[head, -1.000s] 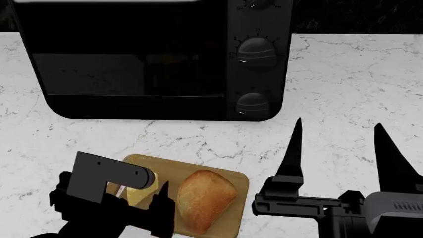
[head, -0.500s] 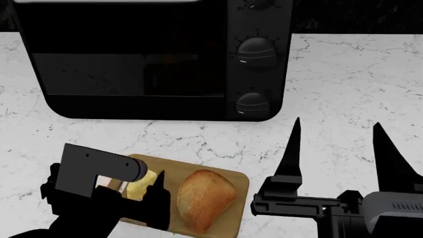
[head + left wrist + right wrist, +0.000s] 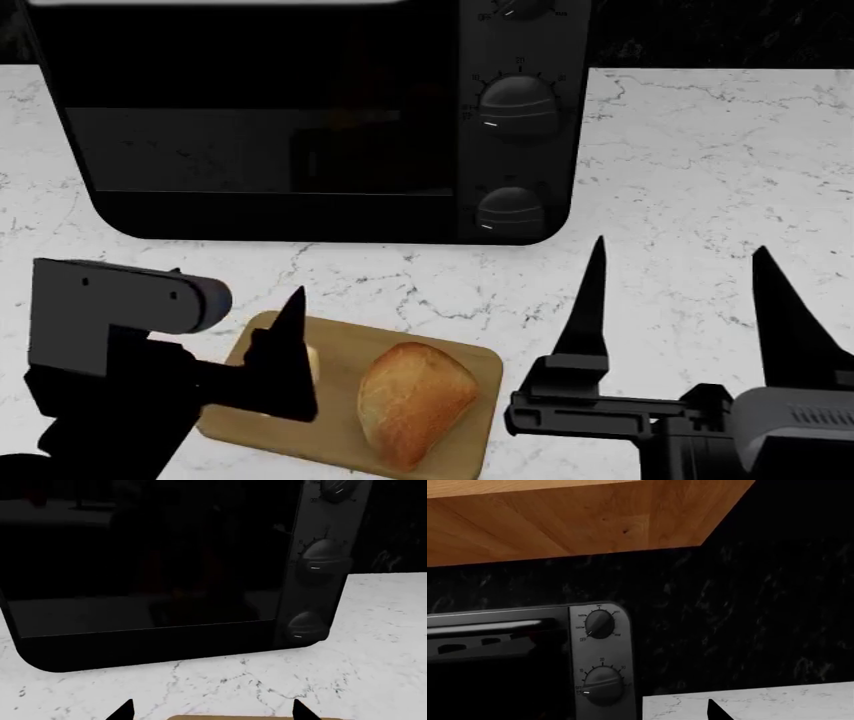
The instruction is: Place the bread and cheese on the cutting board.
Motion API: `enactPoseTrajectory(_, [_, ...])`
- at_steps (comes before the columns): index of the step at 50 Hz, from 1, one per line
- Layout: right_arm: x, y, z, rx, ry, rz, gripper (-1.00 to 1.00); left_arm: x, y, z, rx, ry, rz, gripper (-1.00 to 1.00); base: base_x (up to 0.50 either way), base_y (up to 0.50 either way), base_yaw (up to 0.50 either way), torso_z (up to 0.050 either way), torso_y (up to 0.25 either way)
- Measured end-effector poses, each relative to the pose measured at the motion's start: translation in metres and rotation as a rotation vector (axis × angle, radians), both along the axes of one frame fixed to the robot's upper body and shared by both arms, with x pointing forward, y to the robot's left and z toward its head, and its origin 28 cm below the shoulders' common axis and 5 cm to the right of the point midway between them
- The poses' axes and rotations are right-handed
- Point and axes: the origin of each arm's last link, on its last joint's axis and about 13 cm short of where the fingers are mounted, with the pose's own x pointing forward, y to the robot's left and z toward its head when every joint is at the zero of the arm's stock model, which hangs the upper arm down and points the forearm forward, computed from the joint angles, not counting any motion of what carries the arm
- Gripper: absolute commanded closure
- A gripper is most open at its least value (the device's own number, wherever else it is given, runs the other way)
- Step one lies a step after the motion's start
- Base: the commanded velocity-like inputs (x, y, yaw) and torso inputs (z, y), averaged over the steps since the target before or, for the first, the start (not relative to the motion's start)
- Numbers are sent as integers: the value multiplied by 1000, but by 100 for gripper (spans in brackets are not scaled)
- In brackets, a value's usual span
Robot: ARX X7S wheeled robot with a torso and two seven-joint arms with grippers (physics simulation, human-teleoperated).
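The cutting board (image 3: pixel 339 420) lies on the counter in front of the oven, and its far edge (image 3: pixel 253 717) shows in the left wrist view. The golden-brown bread (image 3: pixel 414 400) rests on the board's right half. Only a pale sliver of the cheese (image 3: pixel 311 357) shows on the board's left part, behind my left gripper's dark finger (image 3: pixel 283 360). My left gripper (image 3: pixel 212 711) is open above the board's left end, with nothing between its tips. To the right of the board, my right gripper (image 3: pixel 681 300) stands open and empty, fingers pointing away.
A black toaster oven (image 3: pixel 307 120) with round knobs (image 3: pixel 514 105) fills the back of the white marble counter (image 3: pixel 707 160). A wooden cabinet (image 3: pixel 560 520) hangs above a dark backsplash (image 3: pixel 747 620).
My left gripper has drawn back to the left and lifted away from the cheese, which stays on the board. The bread and my right arm have not moved.
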Motion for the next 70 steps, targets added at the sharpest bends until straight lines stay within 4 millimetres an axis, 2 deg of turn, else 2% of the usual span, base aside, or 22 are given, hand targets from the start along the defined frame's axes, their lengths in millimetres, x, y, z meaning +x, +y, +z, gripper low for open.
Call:
enactPoseTrajectory(34, [-1,6,3,-19,-7,24,-100,-26,20,2,-186,-179,1,-100,0,0,0,0,0])
enactPoseTrajectory(70, [-15,7,18,-19,-71,29,-100,-62,30,38,-302,-332,-26,-100,0,0,0,0,0])
